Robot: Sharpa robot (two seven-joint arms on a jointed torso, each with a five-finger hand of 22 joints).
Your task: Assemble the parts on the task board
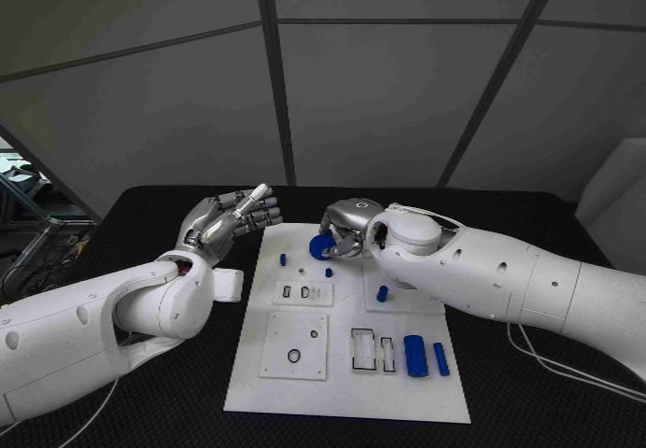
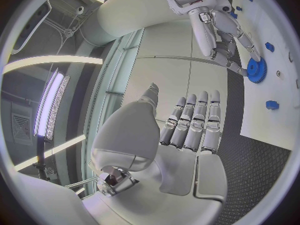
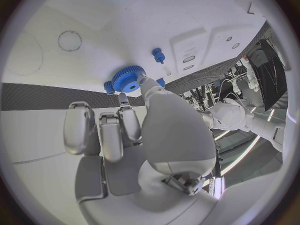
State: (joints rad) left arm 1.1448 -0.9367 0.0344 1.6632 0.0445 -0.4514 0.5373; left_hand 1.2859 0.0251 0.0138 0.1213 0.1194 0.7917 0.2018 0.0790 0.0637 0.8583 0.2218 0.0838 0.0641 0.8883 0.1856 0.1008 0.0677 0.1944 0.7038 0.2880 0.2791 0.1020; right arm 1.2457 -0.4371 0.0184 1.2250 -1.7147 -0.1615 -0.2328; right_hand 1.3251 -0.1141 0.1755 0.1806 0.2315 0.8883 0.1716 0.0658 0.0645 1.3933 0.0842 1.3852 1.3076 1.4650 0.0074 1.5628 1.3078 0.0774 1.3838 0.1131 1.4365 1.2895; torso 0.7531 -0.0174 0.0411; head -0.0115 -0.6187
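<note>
The blue gear (image 1: 322, 246) is up at the far end of the task board (image 1: 347, 397), around twelve o'clock from the board's middle, pinched in the fingertips (image 3: 142, 83) of the right hand (image 1: 353, 227). From the right wrist view its toothed face looks turned mostly toward the board, so its axis seems to run roughly square to the plate, though I can't tell whether it is touching the surface or just above it. It is a disc, so it has no real long axis to speak of.

The job looks to me only partly under way. A few small blue pegs (image 1: 328, 273) stand near the far end, and another blue piece (image 1: 383, 294) sits on the raised block at about two o'clock. Two blue cylinders (image 1: 416, 356) lie flat at about four o'clock, long axes running near to far, apparently not yet fitted. The recessed plates (image 1: 295, 345) at seven and nine o'clock show open slots and holes, so I'd judge most of the assembly is left.

The left hand (image 1: 233, 217) hovers off the board's far left corner, about ten o'clock, fingers straight and side by side, holding nothing.
</note>
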